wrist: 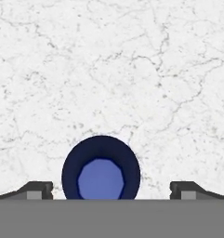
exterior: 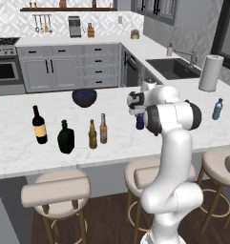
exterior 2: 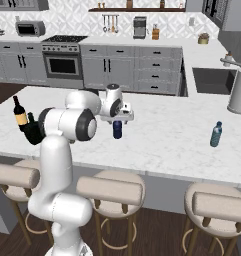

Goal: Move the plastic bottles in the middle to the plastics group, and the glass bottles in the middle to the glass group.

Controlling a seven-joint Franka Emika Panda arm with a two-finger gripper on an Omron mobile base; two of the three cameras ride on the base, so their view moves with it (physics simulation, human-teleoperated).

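Your gripper (wrist: 111, 189) hangs straight over the small dark blue bottle (exterior 2: 117, 129), fingers wide apart, one tip either side of its pale cap in the hand view and touching nothing; the bottle stands upright on the white marble counter (exterior: 116, 138), alone in the middle stretch. To one side you've got the pale blue water bottle (exterior: 217, 109), upright, well apart from everything, near the paper towel roll (exterior: 210, 72) and the sink (exterior: 172, 67). To the other side there's a cluster: wine bottle (exterior: 39, 125) with yellow-orange label at the far end, black flask bottle (exterior: 66, 137) just beside it, then two slim beer bottles, the darker olive-brown one (exterior: 92, 135) and the light-amber one (exterior: 103, 128), close together, can't tell if they touch. Dark blue bowl (exterior: 84, 97) sits behind that group; you can see into it. The arm's own elbow blocks part of the cluster in the right base view. Stools (exterior: 56, 193) line the near edge. Grey cabinets, an oven (exterior 2: 62, 64) and a coffee machine (exterior: 74, 26) run along the back wall.
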